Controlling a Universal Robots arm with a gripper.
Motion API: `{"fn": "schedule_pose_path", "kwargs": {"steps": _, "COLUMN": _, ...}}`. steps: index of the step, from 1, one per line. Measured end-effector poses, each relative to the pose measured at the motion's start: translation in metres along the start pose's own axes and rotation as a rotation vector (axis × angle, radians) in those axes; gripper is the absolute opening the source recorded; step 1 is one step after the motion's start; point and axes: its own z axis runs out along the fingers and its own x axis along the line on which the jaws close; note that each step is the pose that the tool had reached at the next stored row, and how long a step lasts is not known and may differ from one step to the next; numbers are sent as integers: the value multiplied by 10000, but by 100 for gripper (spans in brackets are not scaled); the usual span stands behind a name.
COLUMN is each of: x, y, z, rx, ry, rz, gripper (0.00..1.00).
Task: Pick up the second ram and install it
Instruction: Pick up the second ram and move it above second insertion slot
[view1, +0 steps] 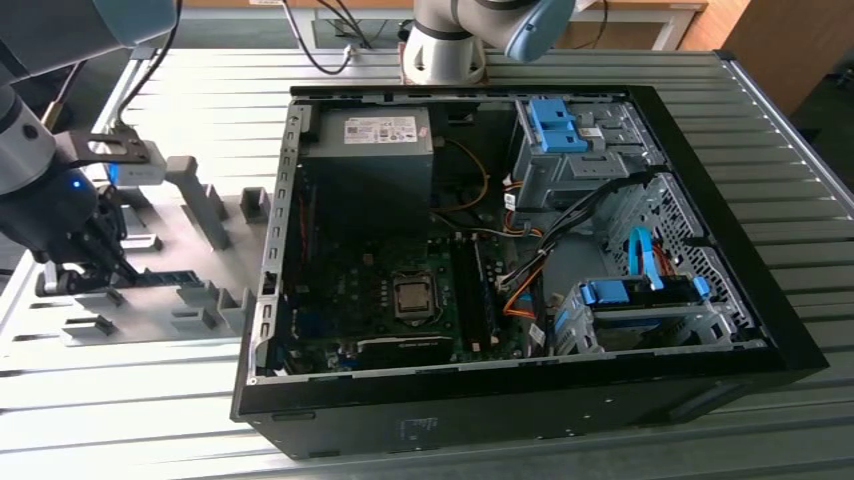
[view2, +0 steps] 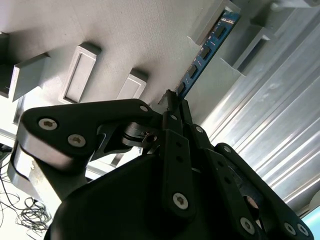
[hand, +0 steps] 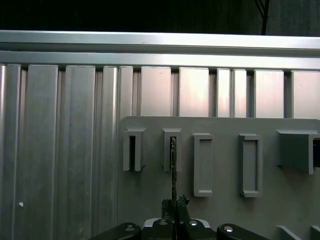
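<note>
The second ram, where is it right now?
The second ram sits edge-up on the grey fixture plate at the exterior view's left, beside the open computer case, with the pincer closed on one end.

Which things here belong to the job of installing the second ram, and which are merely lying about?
Belonging: second ram; gripper, shut on it; grey fixture plate under it; open computer case; motherboard.
Lying about: blue drive-bay clips; power supply; orange cables.
</note>
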Motion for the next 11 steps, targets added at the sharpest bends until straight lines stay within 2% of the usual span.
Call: {"fn": "schedule_pose_path", "kwargs": {"steps": 11, "x": -1, "y": 0, "z": -28, "rx": 3, "ry": -2, "rz": 0, "gripper": 14}}
